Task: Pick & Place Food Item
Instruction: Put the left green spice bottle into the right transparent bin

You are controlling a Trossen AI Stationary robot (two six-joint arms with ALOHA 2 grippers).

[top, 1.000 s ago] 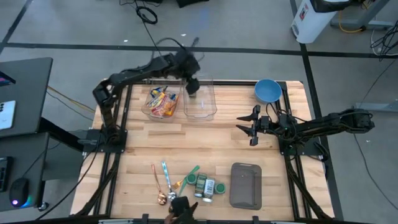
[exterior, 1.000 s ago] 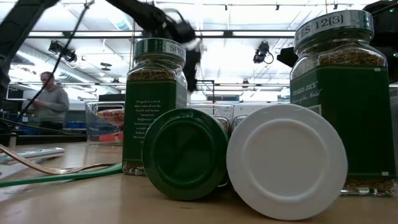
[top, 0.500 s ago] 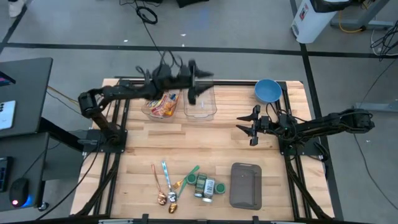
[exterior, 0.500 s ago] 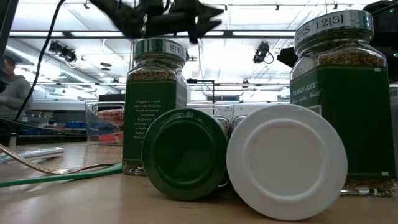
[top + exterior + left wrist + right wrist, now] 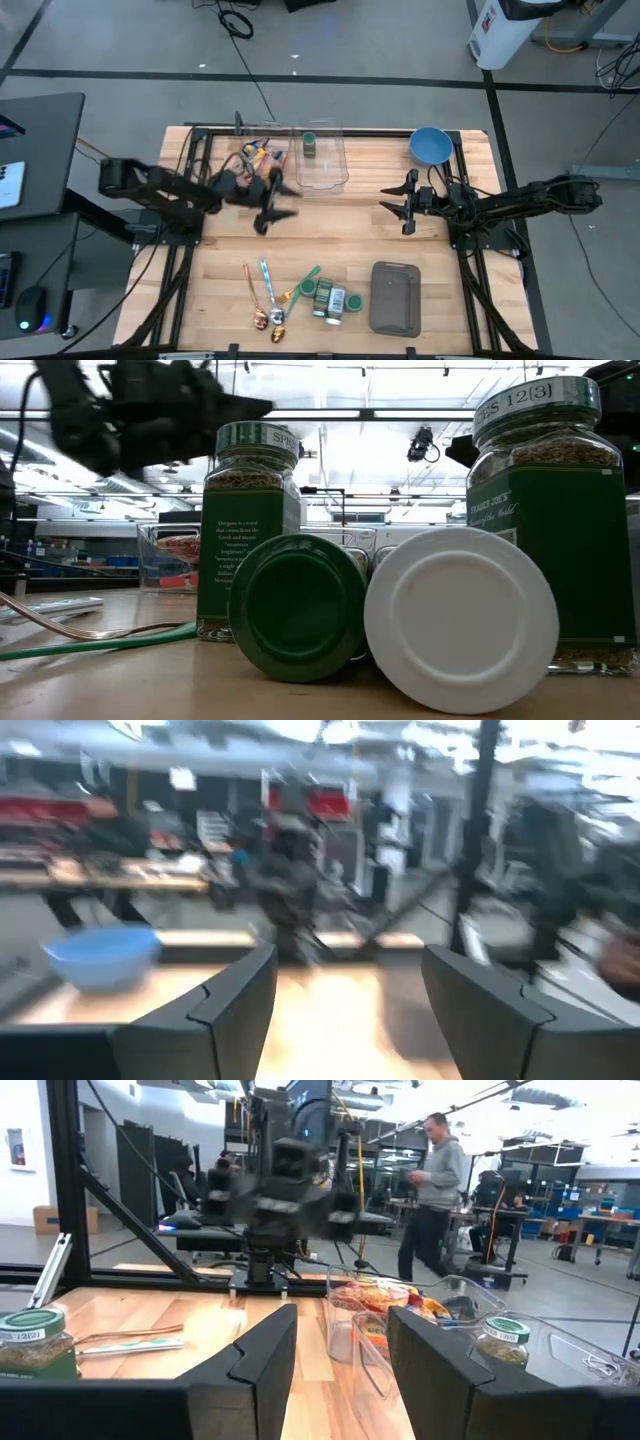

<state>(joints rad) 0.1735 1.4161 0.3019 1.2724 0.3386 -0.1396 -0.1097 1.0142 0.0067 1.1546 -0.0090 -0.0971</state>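
Observation:
A green-lidded spice jar (image 5: 310,145) stands upright on its base at the far end of a clear plastic container (image 5: 325,165); the right wrist view shows the jar (image 5: 505,1342) too. Beside that container, a second clear one (image 5: 258,165) holds snack packets. My left gripper (image 5: 277,212) hovers over the table's left middle, near-left of both containers. It is open, points level, and its wrist view shows nothing between its fingers (image 5: 235,1010). My right gripper (image 5: 390,203) waits open at the table's right middle, pointing toward the containers.
A blue bowl (image 5: 430,145) sits at the far right corner. Near the front edge lie cutlery (image 5: 270,295), a few spice jars and a grey tray (image 5: 395,297). A person (image 5: 435,1180) stands in the room beyond the table.
My left gripper has drawn back fast from above the clear container toward the table's near left, keeping its height as it went. It has tipped from pointing down to pointing level. The jar stays standing in the container.

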